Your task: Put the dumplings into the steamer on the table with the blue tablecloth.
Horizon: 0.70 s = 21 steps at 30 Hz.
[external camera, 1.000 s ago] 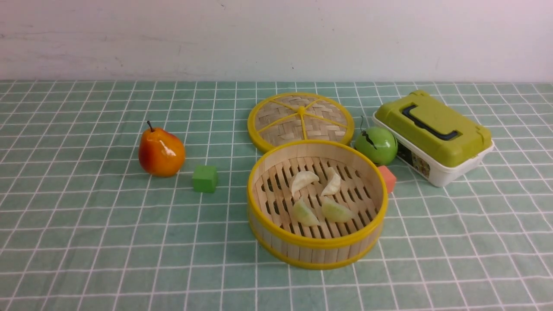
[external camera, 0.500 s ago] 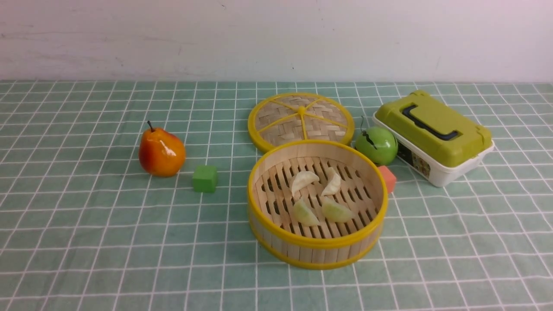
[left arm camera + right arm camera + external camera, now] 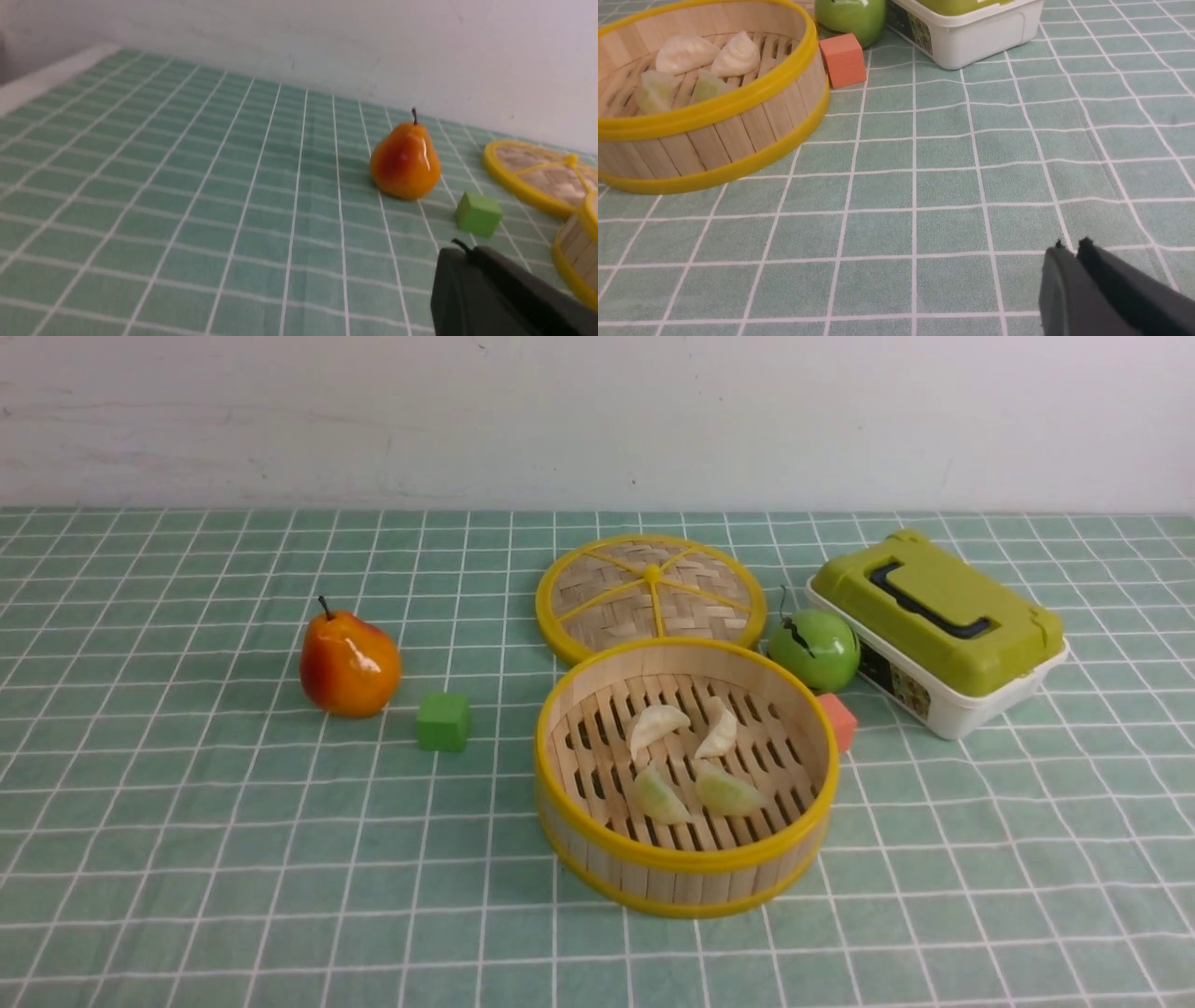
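Steamer point(image 3: 684, 866): four dumplings point(image 3: 690, 760) inside, on the slatted floor. Left gripper point(image 3: 465, 249) and right gripper point(image 3: 1070, 245): fingers pressed together, holding nothing, apart from steamer.

Four dumplings point(image 3: 691, 761) lie inside the round slatted steamer point(image 3: 681, 863).

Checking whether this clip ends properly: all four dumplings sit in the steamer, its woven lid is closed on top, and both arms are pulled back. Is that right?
Not quite. The lid is not on the steamer; it lies flat on the cloth just behind it, as the front view shows. The four dumplings do sit in the open steamer, and no arm appears in the front view.
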Each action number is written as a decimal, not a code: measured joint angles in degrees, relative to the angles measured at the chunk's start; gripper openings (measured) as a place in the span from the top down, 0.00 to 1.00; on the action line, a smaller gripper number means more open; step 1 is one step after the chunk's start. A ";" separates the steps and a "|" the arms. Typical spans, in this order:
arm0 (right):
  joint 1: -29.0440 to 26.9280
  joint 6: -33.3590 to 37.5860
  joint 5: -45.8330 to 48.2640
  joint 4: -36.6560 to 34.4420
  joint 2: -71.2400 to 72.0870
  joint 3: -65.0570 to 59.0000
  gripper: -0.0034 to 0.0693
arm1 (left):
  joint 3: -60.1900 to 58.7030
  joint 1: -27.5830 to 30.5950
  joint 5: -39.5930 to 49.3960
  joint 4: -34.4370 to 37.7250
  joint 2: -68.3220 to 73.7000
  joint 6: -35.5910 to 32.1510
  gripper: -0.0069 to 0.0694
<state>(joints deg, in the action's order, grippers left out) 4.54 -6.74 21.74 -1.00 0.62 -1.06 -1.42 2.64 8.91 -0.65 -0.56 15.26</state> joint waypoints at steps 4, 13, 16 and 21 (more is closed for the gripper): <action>0.00 0.00 0.00 0.00 0.00 0.00 0.90 | -0.18 0.01 5.58 0.00 0.00 1.40 0.93; 0.00 0.00 0.00 0.00 0.00 0.00 0.88 | -0.35 0.01 12.79 0.01 0.00 1.40 0.93; 0.00 0.00 0.00 0.00 0.00 0.00 0.88 | -0.35 0.01 12.79 0.27 0.00 1.40 0.93; 0.00 0.00 0.00 0.00 0.00 0.00 0.87 | -0.35 0.01 12.79 0.64 0.00 1.40 0.93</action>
<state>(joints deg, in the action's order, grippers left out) 4.54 -6.74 21.74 -1.00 0.62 -1.06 -1.78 2.66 21.70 0.00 -0.56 16.66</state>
